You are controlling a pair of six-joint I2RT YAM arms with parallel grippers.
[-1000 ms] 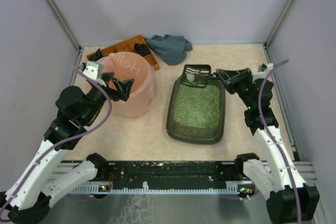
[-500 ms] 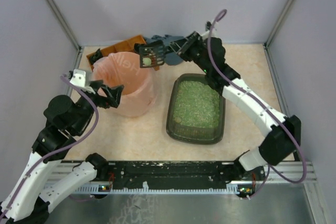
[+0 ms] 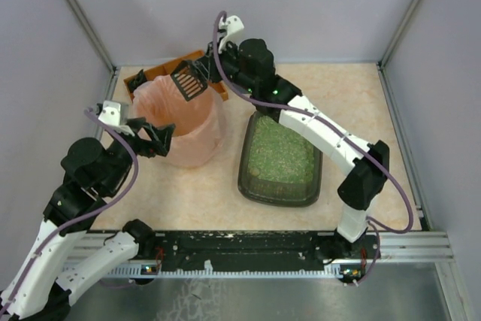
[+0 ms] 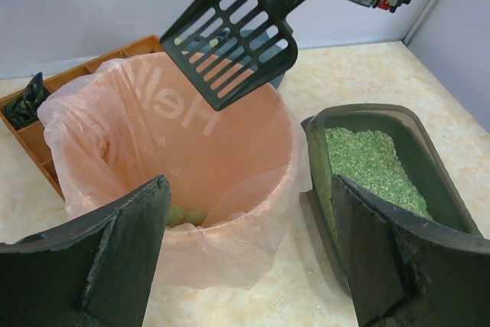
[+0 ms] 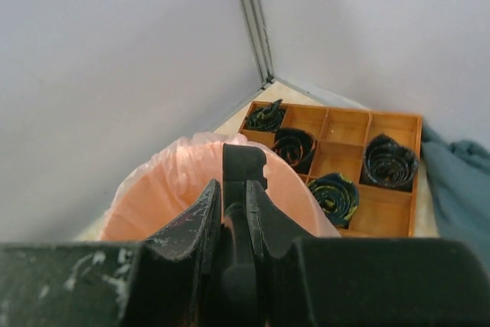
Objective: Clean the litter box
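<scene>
Swinging left, the right gripper (image 3: 210,73) now holds its clamped scoop (image 3: 189,83) over the pink bin (image 3: 199,140) — the left gripper (image 3: 158,137) gapes wide beside the rim; the litter box (image 3: 252,178) sits just right of the bin.

The litter box (image 3: 243,165) was dark grey-green, its granules (image 3: 282,154) pale green; bin bag (image 3: 192,134) pink, slotted scoop (image 3: 189,80) black, tray (image 5: 389,217) orange, bench (image 3: 203,193) speckled beige.

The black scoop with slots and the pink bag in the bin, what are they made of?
The black slotted scoop looks like hard plastic: stiff, matte, with neatly moulded slots. The pink bin bag looks like thin plastic film: slightly see-through, crinkled, and draped over the bin's rim.
</scene>
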